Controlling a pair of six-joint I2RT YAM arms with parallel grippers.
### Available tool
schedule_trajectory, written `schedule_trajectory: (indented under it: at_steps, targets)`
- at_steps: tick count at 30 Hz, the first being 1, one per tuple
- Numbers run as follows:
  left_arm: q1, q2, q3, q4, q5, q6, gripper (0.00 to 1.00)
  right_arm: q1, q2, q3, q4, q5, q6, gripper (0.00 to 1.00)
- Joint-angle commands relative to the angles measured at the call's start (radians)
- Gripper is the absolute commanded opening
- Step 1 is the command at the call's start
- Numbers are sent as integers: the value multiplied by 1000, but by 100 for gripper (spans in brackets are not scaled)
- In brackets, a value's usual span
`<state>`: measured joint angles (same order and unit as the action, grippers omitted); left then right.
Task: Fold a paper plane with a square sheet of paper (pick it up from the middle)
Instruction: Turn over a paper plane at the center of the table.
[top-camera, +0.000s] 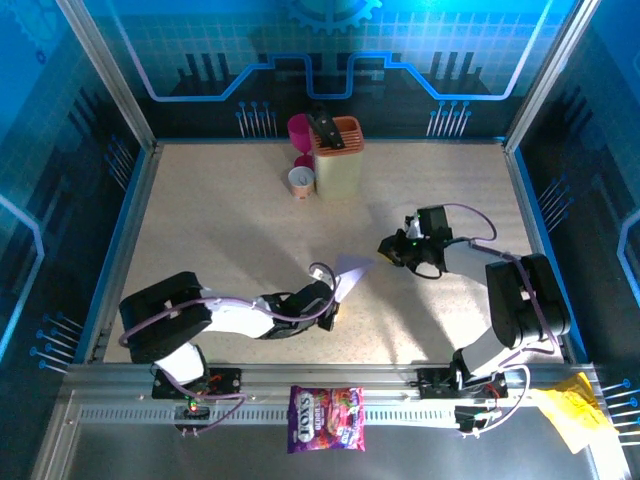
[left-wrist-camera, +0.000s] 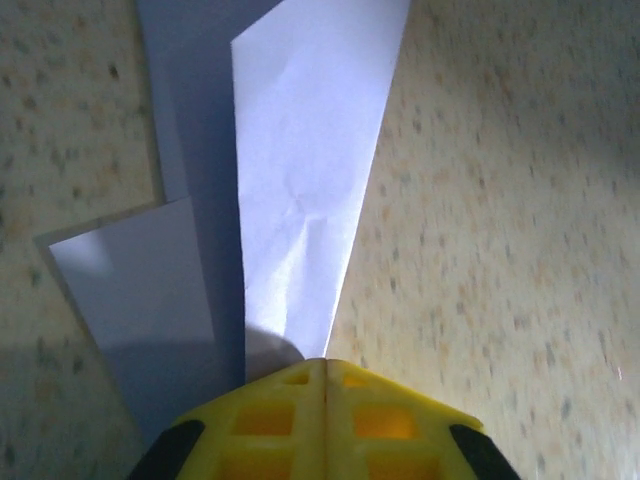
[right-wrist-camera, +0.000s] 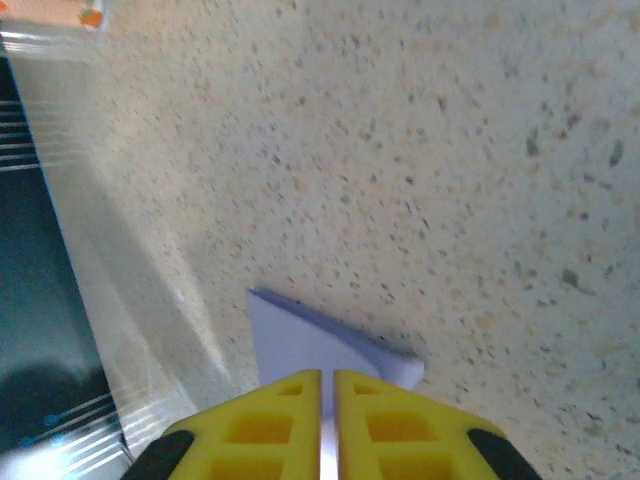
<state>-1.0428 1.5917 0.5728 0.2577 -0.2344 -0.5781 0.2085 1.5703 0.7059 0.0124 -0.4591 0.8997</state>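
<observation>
Your left gripper (left-wrist-camera: 325, 365) is over the edge of the one part-folded lilac paper (left-wrist-camera: 300, 180) at the middle of the table (top-camera: 200, 220), your right gripper (right-wrist-camera: 327, 378) nearly closed at its corner, grip unclear, with one sweets bag (top-camera: 326, 418) marked "FOX'S" on the front rail (top-camera: 120, 395).

We see a speckled bench (top-camera: 220, 220): yellow holder (top-camera: 338, 170), magenta cup (top-camera: 299, 128) and small cup (top-camera: 301, 181) at twelve o'clock; folded lilac paper (top-camera: 352, 272) lies near centre.
</observation>
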Motion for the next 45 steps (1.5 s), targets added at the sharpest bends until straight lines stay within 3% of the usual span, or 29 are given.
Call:
schedule_trajectory:
  at_steps: [1,3,7,18,25,35,45]
  targets:
    - [-9,-120,-5,-159,77,-6,27,15,-8,-47,3,27,10,8]
    - [14,-190,20,-180,77,-15,38,22,-5,-67,14,25,8,5]
    - [102,-262,31,-178,128,-49,44,46,-13,-103,24,29,1,0]
    - [258,-233,16,-200,245,-8,36,189,-30,-190,70,66,43,0]
    - [291,-178,38,-214,245,46,34,216,-16,-212,111,76,70,0]
    - [340,-205,20,-222,258,58,44,218,48,-207,135,70,65,0]
    - [356,-190,-27,-216,365,35,51,224,100,-217,178,69,76,0]
